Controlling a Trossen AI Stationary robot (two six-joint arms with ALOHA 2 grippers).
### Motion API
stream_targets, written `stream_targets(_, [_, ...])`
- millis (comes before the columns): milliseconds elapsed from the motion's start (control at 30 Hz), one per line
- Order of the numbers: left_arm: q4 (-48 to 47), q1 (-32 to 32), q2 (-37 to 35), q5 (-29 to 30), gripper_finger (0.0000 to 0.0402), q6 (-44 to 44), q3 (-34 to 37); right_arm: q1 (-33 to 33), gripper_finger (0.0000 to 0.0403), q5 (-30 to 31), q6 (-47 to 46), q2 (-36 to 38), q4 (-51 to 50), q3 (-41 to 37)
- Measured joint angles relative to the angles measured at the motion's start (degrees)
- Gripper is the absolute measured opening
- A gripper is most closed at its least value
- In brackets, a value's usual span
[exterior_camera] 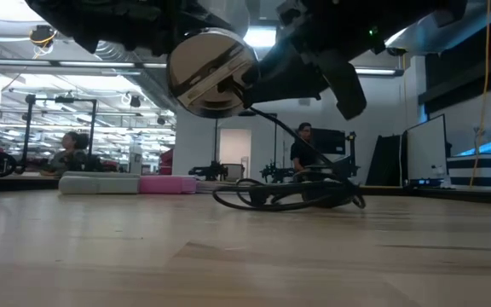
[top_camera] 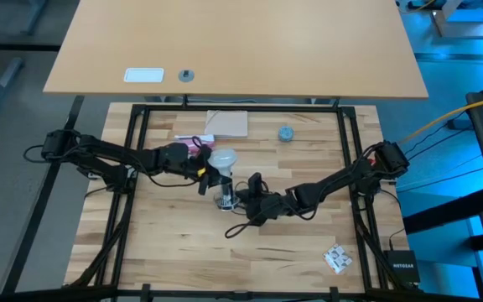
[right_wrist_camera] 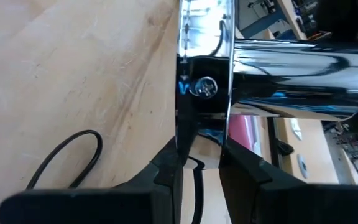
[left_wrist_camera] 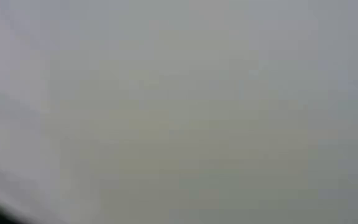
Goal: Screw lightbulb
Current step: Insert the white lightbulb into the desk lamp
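Gripping lightbulb (top_camera: 222, 158), left claw (top_camera: 209, 170)

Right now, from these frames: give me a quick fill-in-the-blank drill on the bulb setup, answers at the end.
1. The left gripper holds the white ____ above the socket.
2. The right gripper clamps the flat base of the shiny ____.
3. A black ____ trails from the socket across the wooden table.
4. In the low view the socket is ____ the table, not resting on it.

Missing words: lightbulb; socket; cord; above
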State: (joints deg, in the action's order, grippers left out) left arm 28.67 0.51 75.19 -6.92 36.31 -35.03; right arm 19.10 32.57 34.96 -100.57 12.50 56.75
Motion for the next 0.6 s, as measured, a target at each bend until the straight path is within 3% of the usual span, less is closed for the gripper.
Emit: stream_targets(600, [-7.54, 0.35, -0.06, 0.46, 0.0153, 9.9, -0.15, -0.07, 0.0079, -5.37, -0.28, -0.09, -0.66, 0.0])
